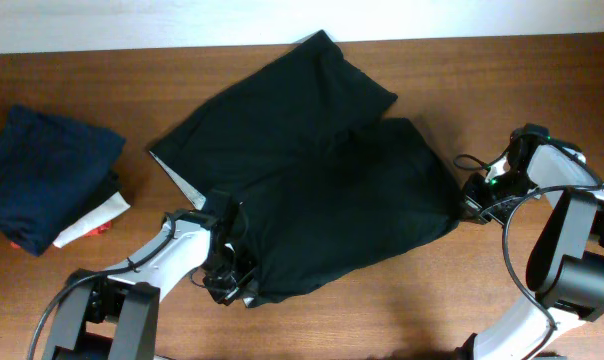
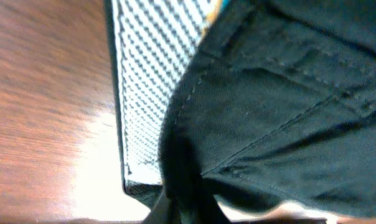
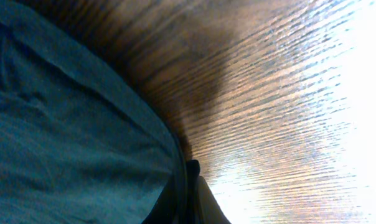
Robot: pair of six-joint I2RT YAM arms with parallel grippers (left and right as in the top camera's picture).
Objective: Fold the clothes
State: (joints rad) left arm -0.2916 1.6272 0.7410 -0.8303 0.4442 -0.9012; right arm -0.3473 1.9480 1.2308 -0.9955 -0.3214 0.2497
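A black pair of shorts [image 1: 312,180] lies spread across the middle of the wooden table, with a white checked lining [image 1: 177,180] showing at its left edge. My left gripper [image 1: 227,270] is shut on the shorts' near left corner; the left wrist view shows the black fabric [image 2: 281,118] and the checked lining [image 2: 154,81] right at the fingers [image 2: 185,205]. My right gripper [image 1: 469,205] is shut on the shorts' right edge; the right wrist view shows the dark cloth [image 3: 63,143] pinched at the fingers [image 3: 191,193].
A stack of folded dark blue clothes [image 1: 47,175] sits at the far left, with a white and red piece [image 1: 92,222] under it. Bare wood [image 1: 502,90] shows right of the shorts. The table's back edge [image 1: 132,47] runs along the top.
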